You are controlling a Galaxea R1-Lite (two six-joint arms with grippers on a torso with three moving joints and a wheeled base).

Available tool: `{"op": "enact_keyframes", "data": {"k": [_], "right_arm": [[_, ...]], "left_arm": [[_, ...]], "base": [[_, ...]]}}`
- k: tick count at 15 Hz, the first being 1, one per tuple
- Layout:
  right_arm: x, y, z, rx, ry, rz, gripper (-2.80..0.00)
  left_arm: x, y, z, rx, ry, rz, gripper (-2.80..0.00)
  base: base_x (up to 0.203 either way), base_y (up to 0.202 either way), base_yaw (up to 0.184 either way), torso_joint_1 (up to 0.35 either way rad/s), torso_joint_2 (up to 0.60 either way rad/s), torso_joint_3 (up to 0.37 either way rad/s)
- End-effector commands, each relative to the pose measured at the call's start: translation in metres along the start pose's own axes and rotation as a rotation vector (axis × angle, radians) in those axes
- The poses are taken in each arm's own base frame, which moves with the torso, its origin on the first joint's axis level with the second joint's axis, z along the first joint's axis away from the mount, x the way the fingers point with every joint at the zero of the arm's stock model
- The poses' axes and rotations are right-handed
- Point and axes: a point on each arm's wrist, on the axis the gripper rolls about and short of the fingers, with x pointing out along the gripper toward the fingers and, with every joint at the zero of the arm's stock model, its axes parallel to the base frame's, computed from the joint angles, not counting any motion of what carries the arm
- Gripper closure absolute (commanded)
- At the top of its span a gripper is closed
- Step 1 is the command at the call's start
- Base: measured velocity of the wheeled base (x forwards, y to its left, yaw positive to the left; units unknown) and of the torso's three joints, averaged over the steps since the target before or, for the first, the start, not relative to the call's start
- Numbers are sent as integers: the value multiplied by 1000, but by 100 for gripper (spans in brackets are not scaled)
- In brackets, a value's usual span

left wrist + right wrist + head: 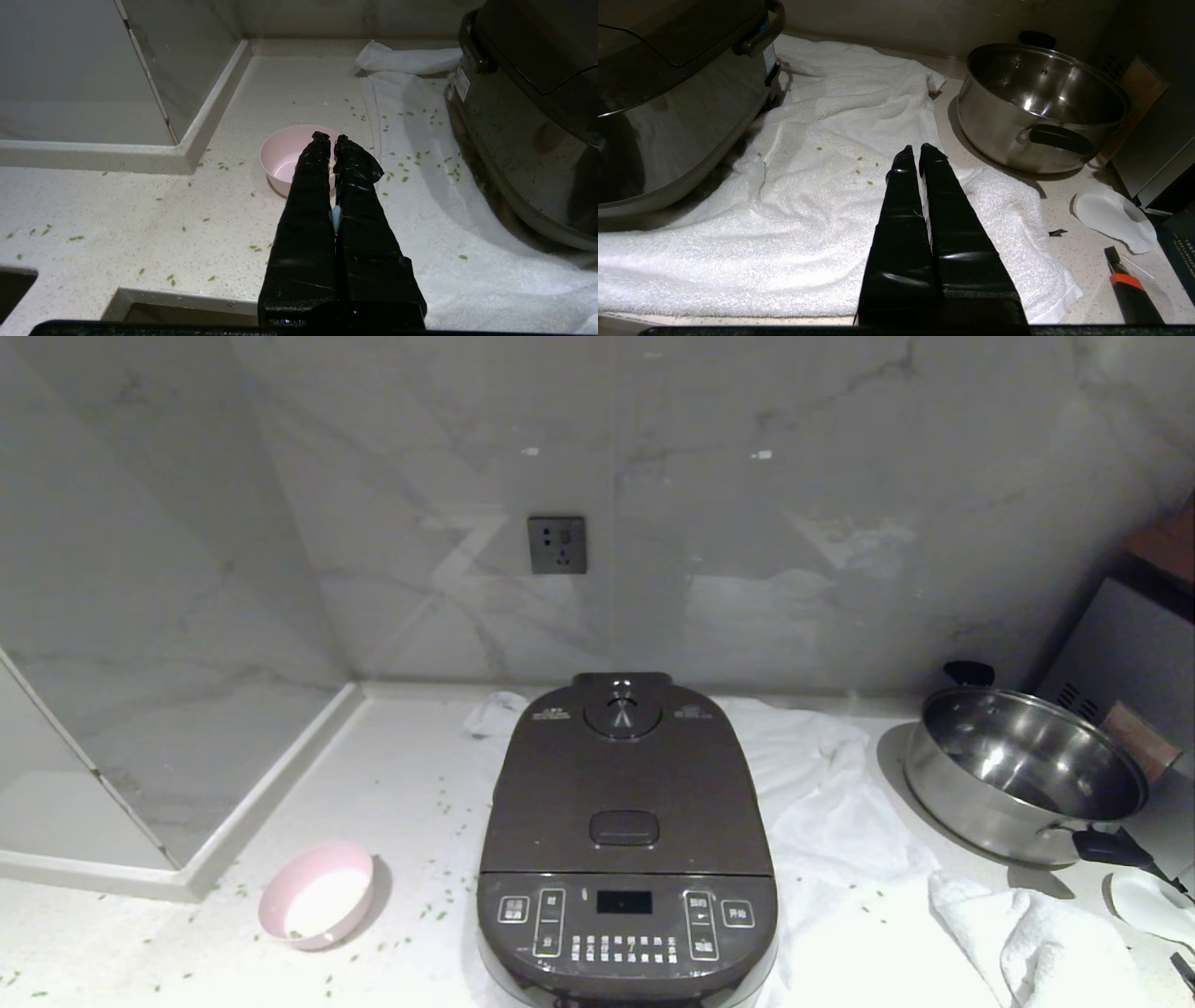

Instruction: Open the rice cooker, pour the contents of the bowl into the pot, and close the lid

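Note:
The dark brown rice cooker (625, 821) stands in the middle of the counter with its lid (624, 775) down, so the pot is hidden. The pink bowl (317, 894) sits upright on the counter to the cooker's left; its pink inside looks almost bare. Small green bits (406, 165) of the contents lie scattered on the counter and towel round it. Neither arm shows in the head view. My left gripper (331, 137) hangs shut and empty just short of the bowl (285, 158). My right gripper (915, 148) is shut and empty over the towel, right of the cooker (668, 102).
A white towel (840, 831) lies under and right of the cooker. A shiny steel pan (1022, 775) with black handles stands at the back right. A white spoon (1106, 214) and an orange-and-black cutter (1129, 289) lie near the right edge. A raised ledge (233, 840) bounds the left.

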Motion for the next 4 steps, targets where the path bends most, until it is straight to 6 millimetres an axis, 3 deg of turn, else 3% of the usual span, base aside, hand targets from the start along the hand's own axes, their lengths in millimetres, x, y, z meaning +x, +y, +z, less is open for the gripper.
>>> {"op": "enact_keyframes", "data": {"k": [1,4], "right_arm": [[0,0,0,-2,-3,1,0],[0,0,0,-1,-1,1,0]], "left_arm": [[1,0,-5,-1,15,-1,0],[1,0,-4,0,14,-1,0]], "base": [[0,0,0,0,0,0],[0,0,0,0,0,0]]}}
